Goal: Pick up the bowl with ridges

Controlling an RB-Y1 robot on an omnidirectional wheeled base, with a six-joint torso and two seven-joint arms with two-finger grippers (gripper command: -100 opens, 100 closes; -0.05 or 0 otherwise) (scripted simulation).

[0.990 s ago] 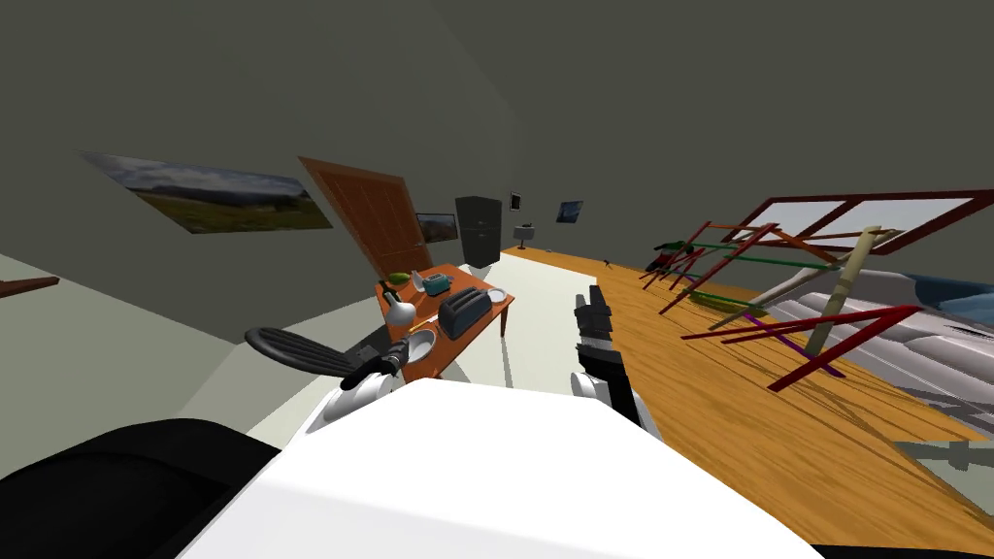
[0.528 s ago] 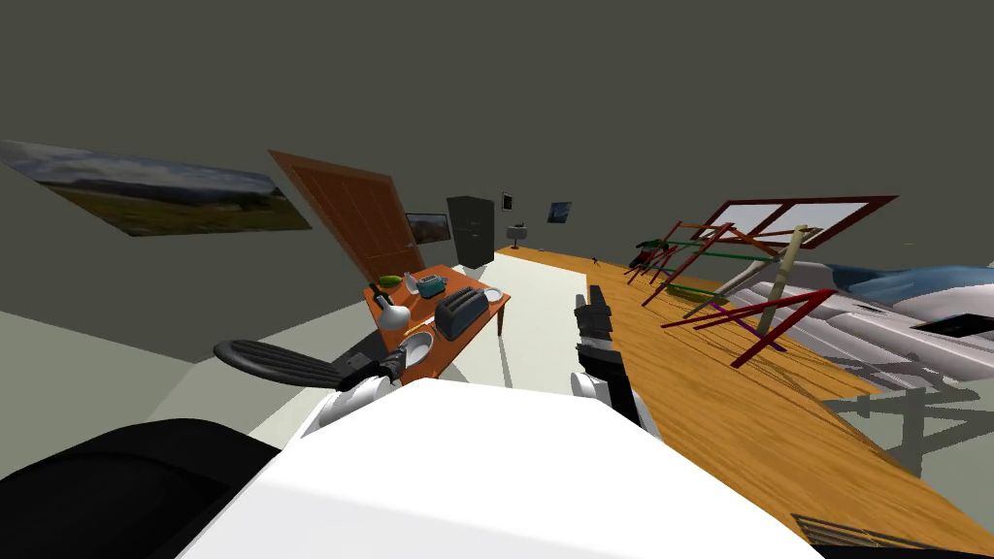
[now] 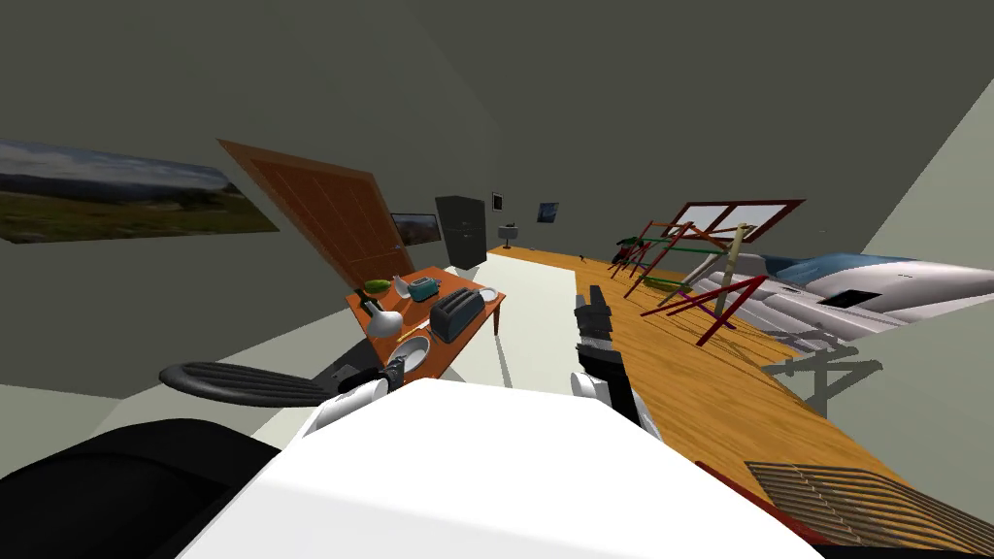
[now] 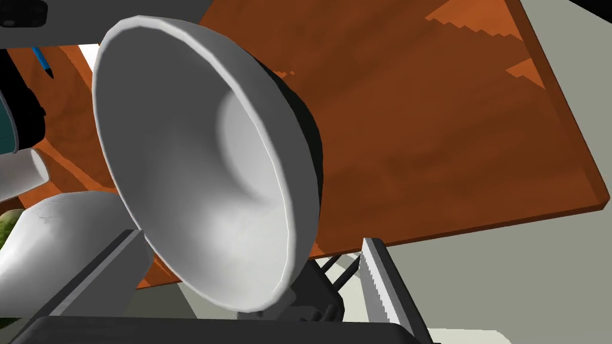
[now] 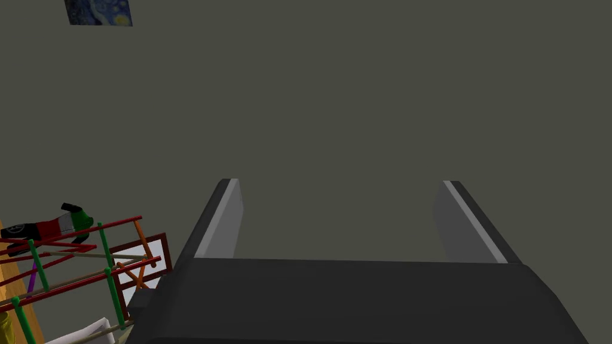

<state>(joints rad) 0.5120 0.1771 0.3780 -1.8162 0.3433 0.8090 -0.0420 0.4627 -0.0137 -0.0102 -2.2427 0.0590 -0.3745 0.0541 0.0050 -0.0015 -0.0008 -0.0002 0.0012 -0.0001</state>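
Orange-brown wooden table [image 4: 448, 119] carries one white round bowl [image 4: 203, 179] at its near corner. Left gripper [image 4: 254, 239]: my two fingers spread, straddling that bowl. Right gripper [image 5: 340, 182]: two fingers spread, away from the table.

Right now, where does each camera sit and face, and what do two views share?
Head: on the head, down and forward at the orange-brown table; left pincer and right pincer show.
Left wrist: on the left hand, along its open pincer at the white bowl.
Right wrist: on the right hand, past its open pincer at a wall.
Shared: head and left wrist show bowl and table.
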